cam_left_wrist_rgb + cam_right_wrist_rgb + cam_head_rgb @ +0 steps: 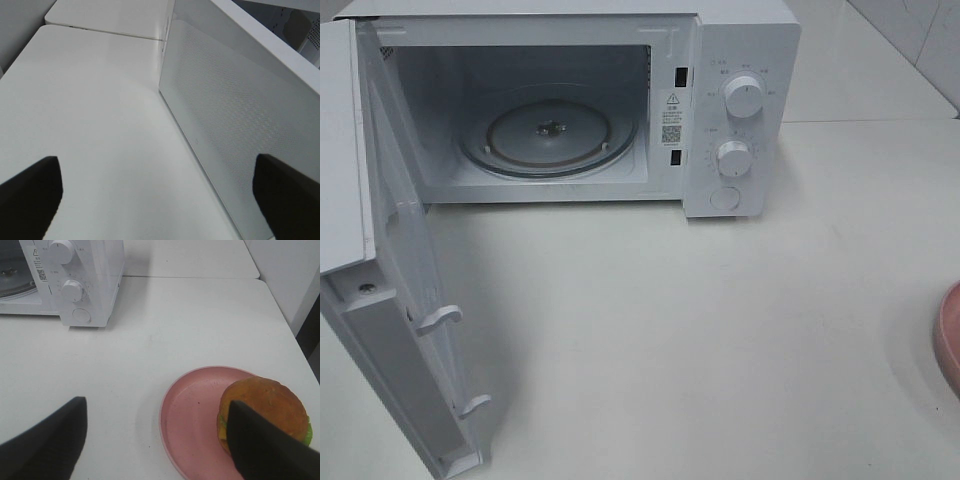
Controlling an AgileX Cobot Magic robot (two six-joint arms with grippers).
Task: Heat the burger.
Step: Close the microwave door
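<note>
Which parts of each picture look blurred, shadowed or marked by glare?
Exterior high: even light, soft shadow under the open microwave door, faint sheen on the glass turntable. Left wrist: the left gripper's fingers are dark, blurred shapes. Right wrist: the right gripper's fingers are blurred; the burger and pink plate are sharp.

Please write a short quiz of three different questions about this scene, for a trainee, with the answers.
1. True or false: the white microwave oven's hinged door stands open.
2. Where does the round burger with a golden-brown bun sit? A) on the round glass turntable B) on the shallow pink plate C) on the bare white table
3. Fill in: both grippers, the left gripper and the right gripper, are ____.

Key: 1 true; 2 B; 3 open.
</note>
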